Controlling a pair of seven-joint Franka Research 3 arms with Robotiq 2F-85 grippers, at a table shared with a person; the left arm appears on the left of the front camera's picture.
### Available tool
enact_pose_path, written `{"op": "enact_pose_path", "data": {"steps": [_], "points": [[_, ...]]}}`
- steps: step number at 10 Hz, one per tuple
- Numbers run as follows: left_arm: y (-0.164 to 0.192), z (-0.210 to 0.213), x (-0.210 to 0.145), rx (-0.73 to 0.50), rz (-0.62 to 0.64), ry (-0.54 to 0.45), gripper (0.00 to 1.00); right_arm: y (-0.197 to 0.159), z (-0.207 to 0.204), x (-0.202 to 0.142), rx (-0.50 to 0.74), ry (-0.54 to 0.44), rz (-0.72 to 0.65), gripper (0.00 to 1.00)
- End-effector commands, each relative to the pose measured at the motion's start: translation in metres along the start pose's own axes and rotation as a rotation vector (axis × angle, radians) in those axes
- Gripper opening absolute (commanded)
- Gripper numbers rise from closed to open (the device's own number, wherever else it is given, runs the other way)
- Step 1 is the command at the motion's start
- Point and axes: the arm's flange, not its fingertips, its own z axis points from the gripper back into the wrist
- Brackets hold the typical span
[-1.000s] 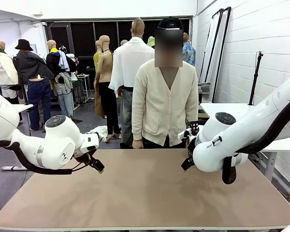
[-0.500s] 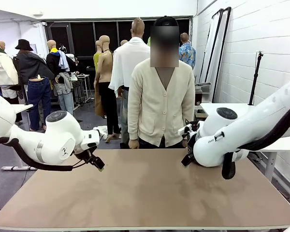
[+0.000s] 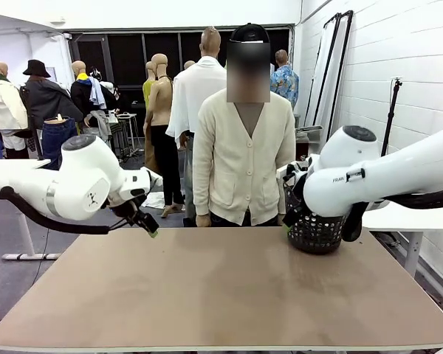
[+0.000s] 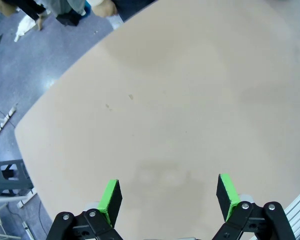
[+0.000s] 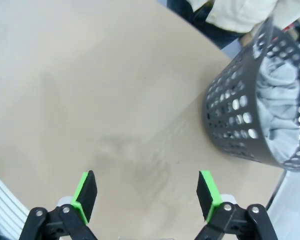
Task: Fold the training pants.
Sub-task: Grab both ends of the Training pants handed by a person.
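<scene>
Both claws are empty with jaws apart. The left claw (image 4: 169,192) hovers over the bare worktop (image 3: 221,295) at far left, and the right claw (image 5: 146,192) is near the black basket (image 5: 235,120) at far right. The training pants (image 5: 282,95) sit bunched inside the basket, not laid out. Risks as we judge them: the right arm clips the basket and tips it, or a grab past the rim snags the perforated wall or a single fabric layer and drags the basket along.
</scene>
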Motion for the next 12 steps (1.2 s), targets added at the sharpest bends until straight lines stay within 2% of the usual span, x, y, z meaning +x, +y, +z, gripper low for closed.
{"op": "enact_pose_path", "data": {"steps": [1, 4, 7, 12], "points": [[-0.003, 0.024, 0.005, -0.025, 0.009, -0.02, 1.0, -0.007, 0.018, 0.002, 0.036, -0.018, 0.016, 1.0], [-0.005, 0.059, 0.012, -0.05, -0.021, -0.021, 1.0, -0.01, 0.041, 0.002, 0.027, -0.043, -0.004, 1.0], [-0.011, 0.083, 0.014, -0.024, -0.042, -0.054, 1.0, -0.013, 0.052, -0.004, 0.013, -0.077, -0.022, 1.0], [-0.015, 0.097, 0.008, -0.001, -0.036, -0.083, 1.0, -0.009, 0.063, -0.007, -0.01, -0.116, -0.021, 1.0]]}}
